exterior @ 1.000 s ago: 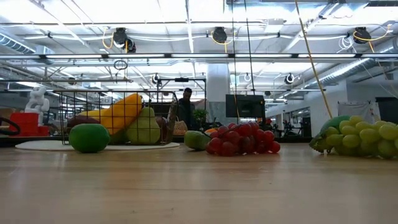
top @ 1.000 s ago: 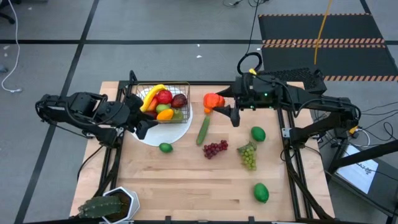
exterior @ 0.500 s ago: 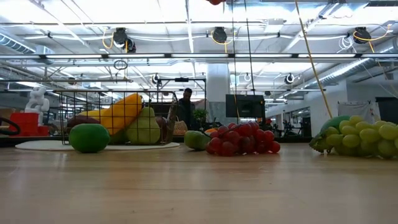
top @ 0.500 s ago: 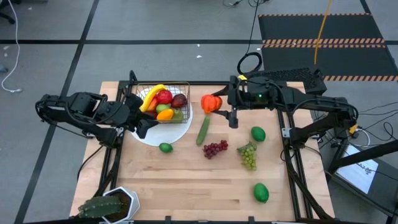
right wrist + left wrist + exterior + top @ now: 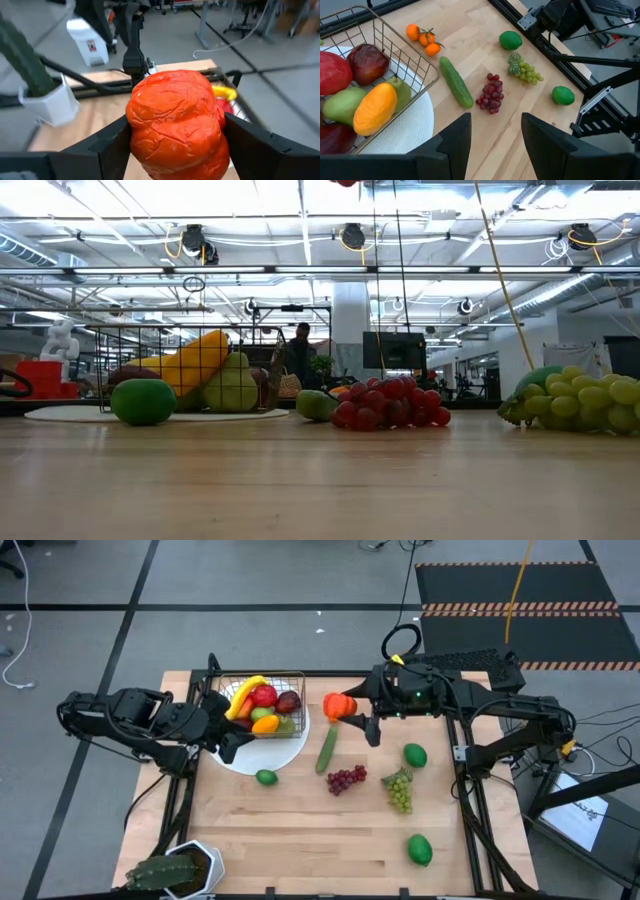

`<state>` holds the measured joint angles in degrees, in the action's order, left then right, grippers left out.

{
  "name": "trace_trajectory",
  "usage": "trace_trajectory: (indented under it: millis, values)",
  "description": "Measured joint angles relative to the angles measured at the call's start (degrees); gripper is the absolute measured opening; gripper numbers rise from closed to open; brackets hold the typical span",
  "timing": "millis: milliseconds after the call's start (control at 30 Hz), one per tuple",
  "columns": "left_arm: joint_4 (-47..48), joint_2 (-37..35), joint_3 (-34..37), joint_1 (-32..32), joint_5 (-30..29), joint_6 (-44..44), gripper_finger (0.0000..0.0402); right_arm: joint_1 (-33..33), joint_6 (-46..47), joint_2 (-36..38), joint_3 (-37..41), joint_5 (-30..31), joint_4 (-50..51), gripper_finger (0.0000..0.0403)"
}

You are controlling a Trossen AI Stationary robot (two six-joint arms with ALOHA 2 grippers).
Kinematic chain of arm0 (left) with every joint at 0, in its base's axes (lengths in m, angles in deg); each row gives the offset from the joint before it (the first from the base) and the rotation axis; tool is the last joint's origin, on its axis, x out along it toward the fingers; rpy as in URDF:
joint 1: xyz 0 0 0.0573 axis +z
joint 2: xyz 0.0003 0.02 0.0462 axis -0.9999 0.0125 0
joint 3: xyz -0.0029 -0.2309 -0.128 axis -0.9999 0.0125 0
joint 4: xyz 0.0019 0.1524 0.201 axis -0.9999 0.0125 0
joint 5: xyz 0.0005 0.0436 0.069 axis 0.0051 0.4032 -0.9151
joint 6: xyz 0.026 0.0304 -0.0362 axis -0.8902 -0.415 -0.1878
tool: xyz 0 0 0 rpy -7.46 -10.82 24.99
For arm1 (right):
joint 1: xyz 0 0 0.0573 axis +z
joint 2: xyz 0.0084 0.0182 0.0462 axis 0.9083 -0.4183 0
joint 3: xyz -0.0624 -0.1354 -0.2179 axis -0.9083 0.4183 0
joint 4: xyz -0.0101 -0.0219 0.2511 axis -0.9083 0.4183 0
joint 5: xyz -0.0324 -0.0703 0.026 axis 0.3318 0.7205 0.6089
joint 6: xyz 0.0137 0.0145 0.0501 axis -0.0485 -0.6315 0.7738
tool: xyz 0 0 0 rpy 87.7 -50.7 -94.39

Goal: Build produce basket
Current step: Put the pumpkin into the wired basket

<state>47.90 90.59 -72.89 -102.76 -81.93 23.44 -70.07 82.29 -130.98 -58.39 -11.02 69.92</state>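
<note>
Tabletop pale wood planks, grey floor around. Right end effector holding orange pepper above tabletop, right of wire basket. Left end effector parted, empty, beside basket on white plate.

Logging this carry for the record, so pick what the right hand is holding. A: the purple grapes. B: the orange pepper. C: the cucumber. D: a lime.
B: the right hand is closed on the orange pepper, which fills the right wrist view between its fingers and shows lifted beside the basket in the high view.
</note>
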Motion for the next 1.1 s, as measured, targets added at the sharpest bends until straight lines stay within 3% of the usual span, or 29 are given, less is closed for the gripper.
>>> trace_trajectory:
  millis: [567,833,1100]
  values:
    - [0.02,0.00,0.00,0.00,0.09,-0.52,0.0172,0.79,40.55,0.02,0.00,-0.04,-5.69,0.0274]
    - [0.02,0.00,0.00,-0.11,0.15,0.85,0.0172,0.79,50.91,0.02,0.02,1.55,-8.40,0.0274]
    - [0.04,0.01,0.00,-0.11,0.31,1.55,0.0172,0.79,53.02,0.02,0.01,1.71,-9.36,0.0274]
